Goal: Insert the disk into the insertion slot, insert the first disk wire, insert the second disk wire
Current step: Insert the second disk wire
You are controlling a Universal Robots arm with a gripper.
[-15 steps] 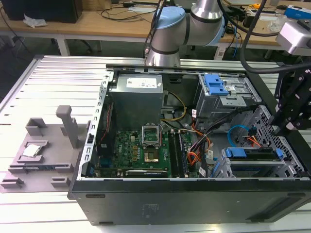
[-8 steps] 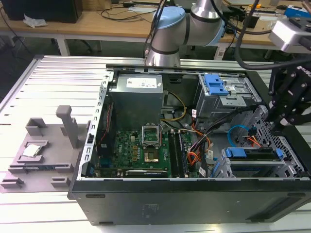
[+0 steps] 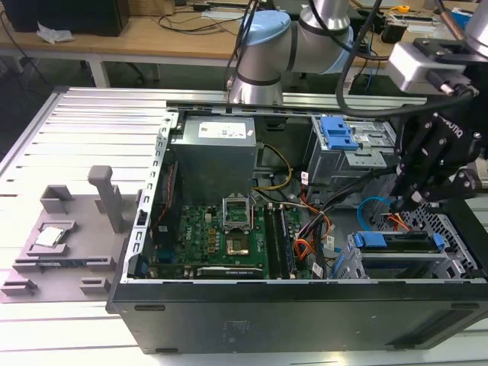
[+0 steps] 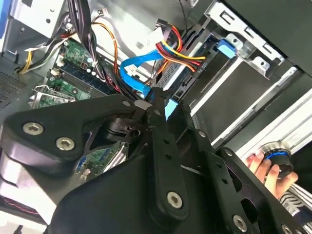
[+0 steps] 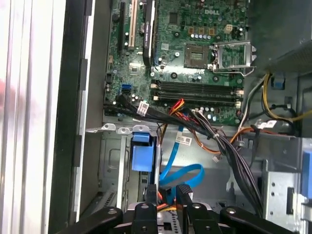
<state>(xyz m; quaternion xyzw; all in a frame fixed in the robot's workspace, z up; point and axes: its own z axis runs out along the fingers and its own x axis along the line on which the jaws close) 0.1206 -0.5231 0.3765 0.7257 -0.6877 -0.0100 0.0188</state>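
The disk [image 3: 396, 245] lies inside the insertion slot [image 3: 451, 229], a silver perforated cage at the exterior view's right, and its blue carrier [image 5: 142, 157] shows at the bay mouth. The first disk wire [image 4: 176, 51], an orange-red bundle, runs to a dark plug seated at the disk's end. The second disk wire [image 5: 184, 173], a flat light-blue cable, loops just behind the cage. Its end sits between my fingers. My gripper [image 5: 167, 192] hangs over the cage mouth [image 3: 409, 204], part open around that cable end [image 4: 155, 101].
The open case holds a motherboard [image 3: 221, 236], a grey power supply [image 3: 213, 152] and a grey cage with a blue latch [image 3: 339, 137]. Black cable bundles [image 5: 229, 156] cross beside the bay. A grey fixture [image 3: 57, 236] lies on the slatted table. A hand [image 4: 263, 165] grips a knob outside the case.
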